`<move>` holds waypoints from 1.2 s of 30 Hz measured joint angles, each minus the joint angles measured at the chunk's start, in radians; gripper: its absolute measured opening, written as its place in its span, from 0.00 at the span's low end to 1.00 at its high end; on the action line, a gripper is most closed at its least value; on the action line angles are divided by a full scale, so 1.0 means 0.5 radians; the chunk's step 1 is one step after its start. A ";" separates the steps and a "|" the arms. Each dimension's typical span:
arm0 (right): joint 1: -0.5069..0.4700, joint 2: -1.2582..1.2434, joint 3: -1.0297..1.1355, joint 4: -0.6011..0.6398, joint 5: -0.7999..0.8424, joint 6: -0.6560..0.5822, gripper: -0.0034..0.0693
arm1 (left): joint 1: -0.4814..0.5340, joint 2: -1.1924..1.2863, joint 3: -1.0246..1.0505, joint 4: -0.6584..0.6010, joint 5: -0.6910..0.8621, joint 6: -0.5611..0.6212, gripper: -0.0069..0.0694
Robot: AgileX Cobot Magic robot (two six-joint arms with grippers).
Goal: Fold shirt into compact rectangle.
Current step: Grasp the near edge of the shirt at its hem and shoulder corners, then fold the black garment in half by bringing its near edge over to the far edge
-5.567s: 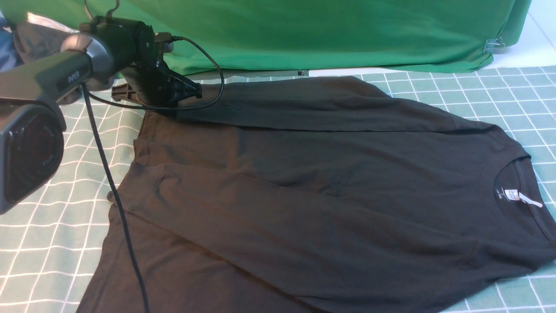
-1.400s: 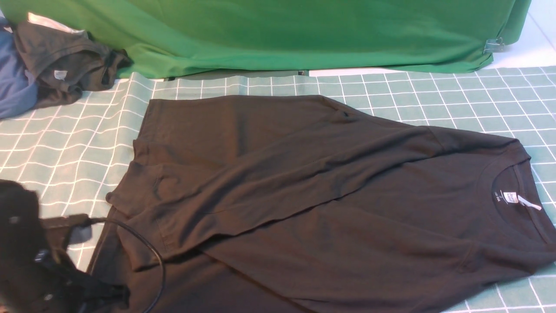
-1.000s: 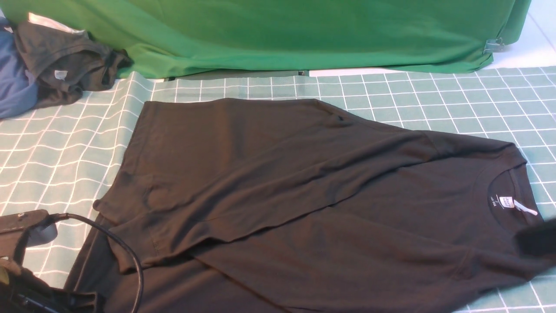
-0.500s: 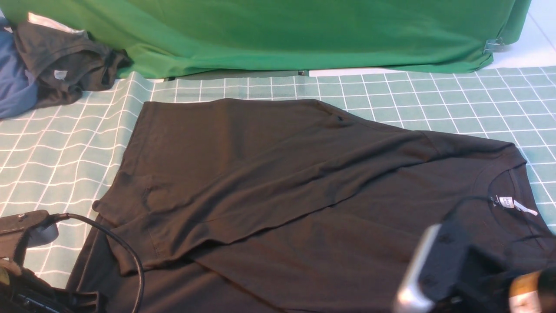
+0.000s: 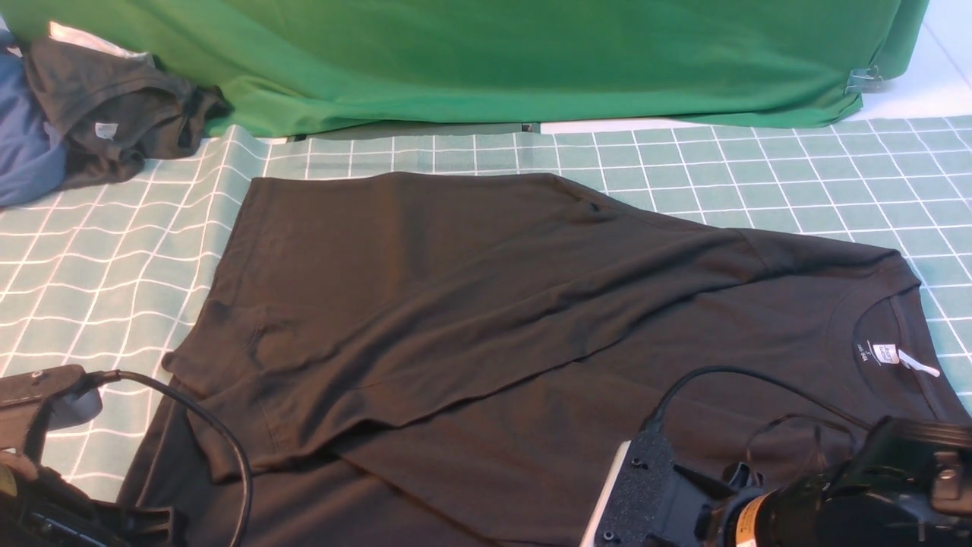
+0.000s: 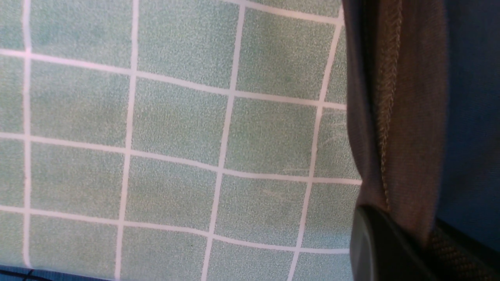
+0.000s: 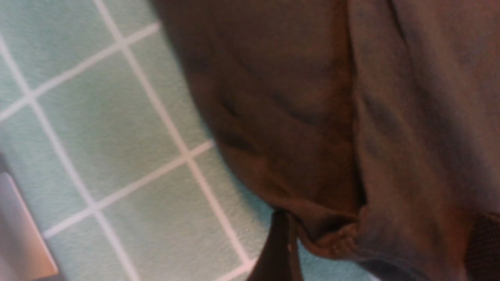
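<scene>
The shirt (image 5: 486, 304) lies spread on the desk (image 5: 759, 167), which wears a mint cover ruled in white squares; it is black, its round neck towards the right, its far side folded over the body along one slanting edge. Inside the neck sits one white tag (image 5: 885, 352) with a loose white strip beside it; the print on it is too small to read, and no chest print shows.

The left pincer (image 6: 414, 249) is closed on the shirt's stitched hem at the near left corner; the cloth runs down between its two dark fingers (image 6: 375, 249). The right pincer (image 7: 383, 249) stands with its fingers (image 7: 279, 249) wide apart, a bunched edge of the shirt between them at the near right side. In the front view both arms' bodies show, the right one bearing an orange label that cannot be read.

Farther off, at the far left, lie one dark grey garment (image 5: 114, 99) with one small white tag (image 5: 105, 131), and one blue cloth (image 5: 23, 152) touching it; along the far edge hangs one bright green cloth (image 5: 531, 61), with one metal clip (image 5: 862, 76) at its right end.
</scene>
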 joint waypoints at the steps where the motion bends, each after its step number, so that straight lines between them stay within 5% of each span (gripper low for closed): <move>1: 0.000 0.015 0.000 -0.015 -0.006 0.000 0.78 | 0.000 0.000 0.000 0.000 -0.002 0.000 0.11; 6: 0.000 0.044 0.000 -0.062 -0.066 -0.002 0.62 | 0.000 0.000 0.000 0.000 -0.024 0.001 0.11; 8: 0.000 0.044 0.000 -0.074 -0.094 -0.002 0.36 | 0.000 0.000 0.000 0.000 -0.025 0.002 0.11; 11: 0.000 0.044 0.000 -0.080 -0.075 -0.002 0.14 | 0.000 0.000 0.000 0.000 -0.023 0.003 0.11; 29: 0.002 -0.644 -0.020 -0.077 0.625 0.043 0.11 | 0.000 -0.409 -0.154 -0.078 0.319 -0.141 0.11; 36: 0.002 -0.701 -0.189 -0.483 0.685 0.297 0.11 | 0.000 -0.216 -0.397 -0.043 0.202 -0.183 0.11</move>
